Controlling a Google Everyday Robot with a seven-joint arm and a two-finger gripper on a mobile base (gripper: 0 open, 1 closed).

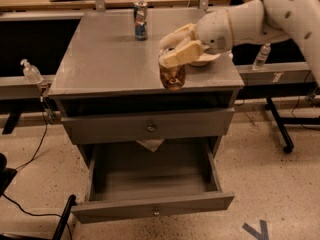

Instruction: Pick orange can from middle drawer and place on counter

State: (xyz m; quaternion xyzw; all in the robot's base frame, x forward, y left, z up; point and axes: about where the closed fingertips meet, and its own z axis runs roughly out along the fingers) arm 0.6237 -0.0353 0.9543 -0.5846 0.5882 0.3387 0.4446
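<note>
The orange can [172, 77] is upright in my gripper [173, 54], which is shut on its top. It is at the front right part of the grey counter [100, 59], close to the front edge. I cannot tell whether its base touches the surface. My white arm [250, 16] reaches in from the upper right. The middle drawer [152, 211] is pulled open below, and its inside shows nothing in it.
A taller blue-and-silver can [140, 20] stands at the counter's back. A white bowl [206, 61] sits just behind my gripper, mostly hidden. The drawer above [150, 127] is closed. A pump bottle [31, 72] stands left, a water bottle [262, 57] right.
</note>
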